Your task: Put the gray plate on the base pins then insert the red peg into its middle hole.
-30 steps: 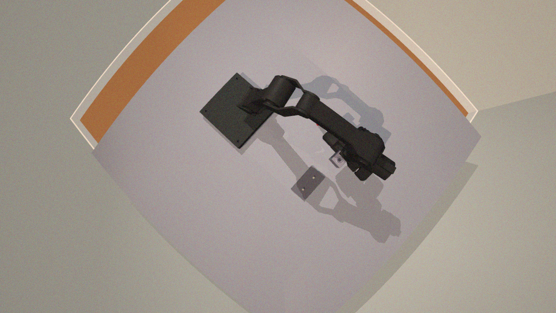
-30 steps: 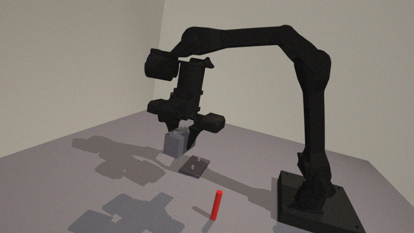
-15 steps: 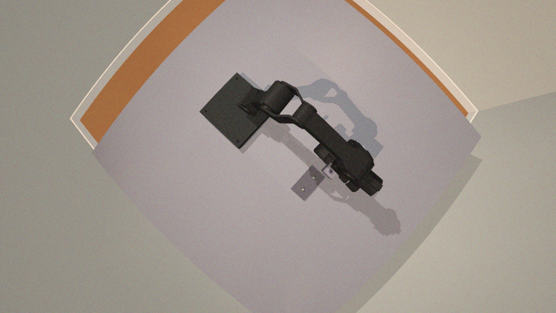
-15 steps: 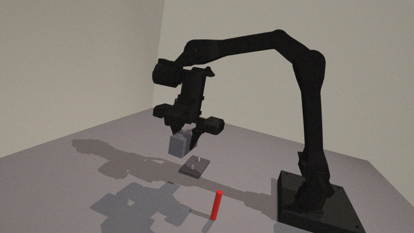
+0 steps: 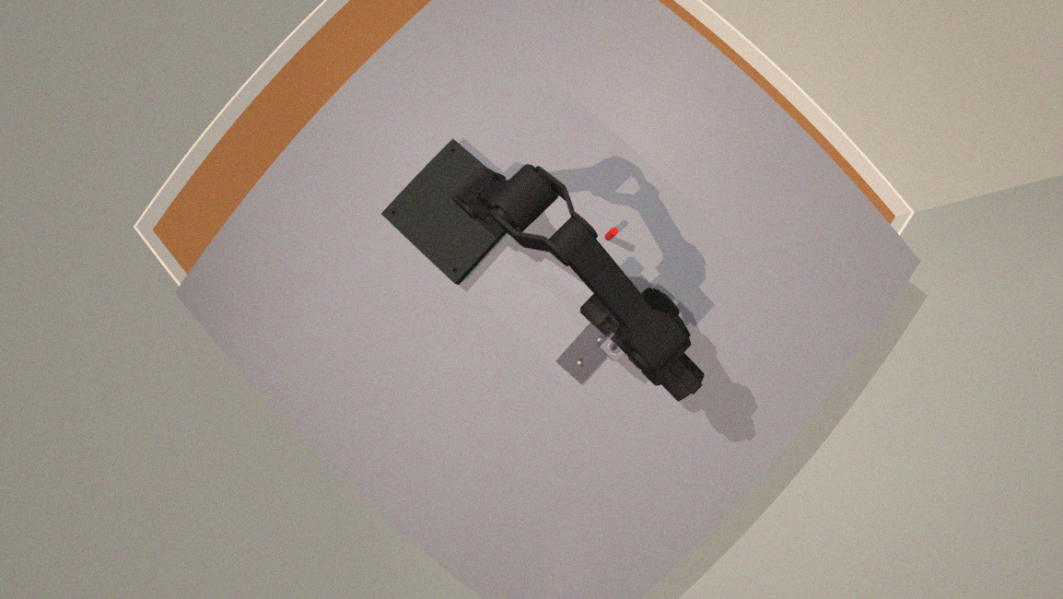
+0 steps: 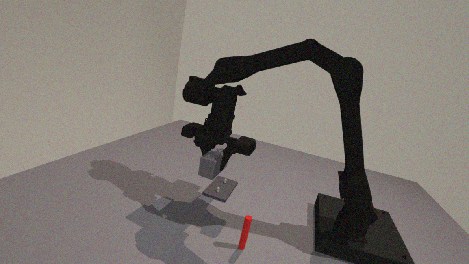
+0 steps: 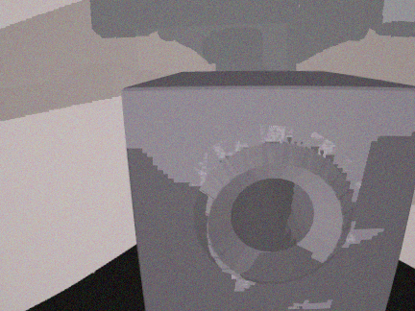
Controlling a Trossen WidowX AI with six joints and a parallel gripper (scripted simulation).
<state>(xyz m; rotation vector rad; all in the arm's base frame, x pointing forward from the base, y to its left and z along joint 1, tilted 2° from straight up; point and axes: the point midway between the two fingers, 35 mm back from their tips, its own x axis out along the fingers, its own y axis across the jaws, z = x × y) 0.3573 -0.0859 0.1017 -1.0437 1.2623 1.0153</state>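
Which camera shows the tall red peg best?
The exterior view: the upright red cylindrical peg stands whole on the table. The top view shows only a small red dot beside the arm. The wrist view misses it.

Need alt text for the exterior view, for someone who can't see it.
A black arm's tool holds the gray plate in the air just above the base, whose two pale pins stand uncovered. The red peg stands upright on the table, nearer the camera.
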